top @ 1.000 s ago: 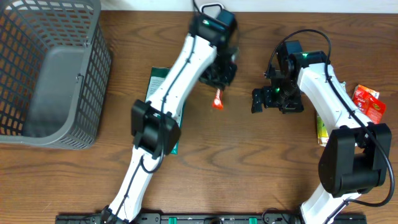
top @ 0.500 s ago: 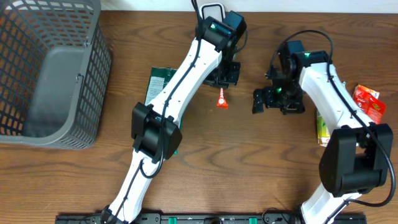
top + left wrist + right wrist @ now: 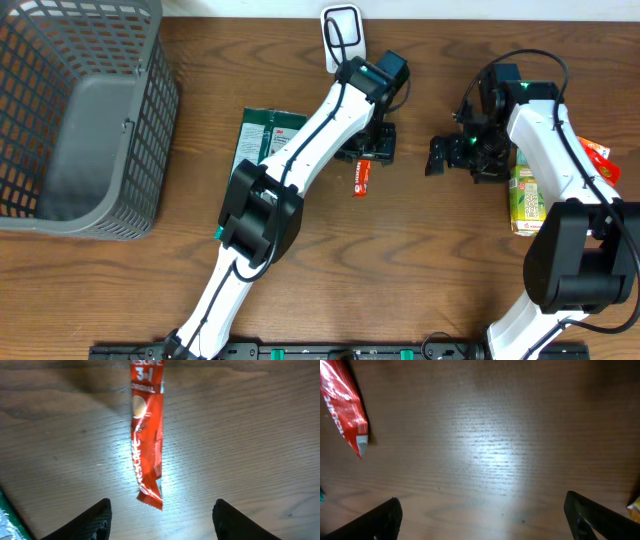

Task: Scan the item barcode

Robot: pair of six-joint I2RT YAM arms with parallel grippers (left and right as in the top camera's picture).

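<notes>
The Nescafe sachet is lying flat on the table, just clear of the left gripper, whose jaws are standing apart, holding nothing; its long axis is running across their closing line; the right gripper, also gaping empty, is sitting farther from the sachet.

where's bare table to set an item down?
Biggest bare patch: front centre wood, bordered by the left arm, the right arm and the red sachet behind it. Second: front-left corner, in front of the grey basket. Crowded: right edge, where green carton and red packet sit by the right arm; tight gap between left gripper and right gripper.
</notes>
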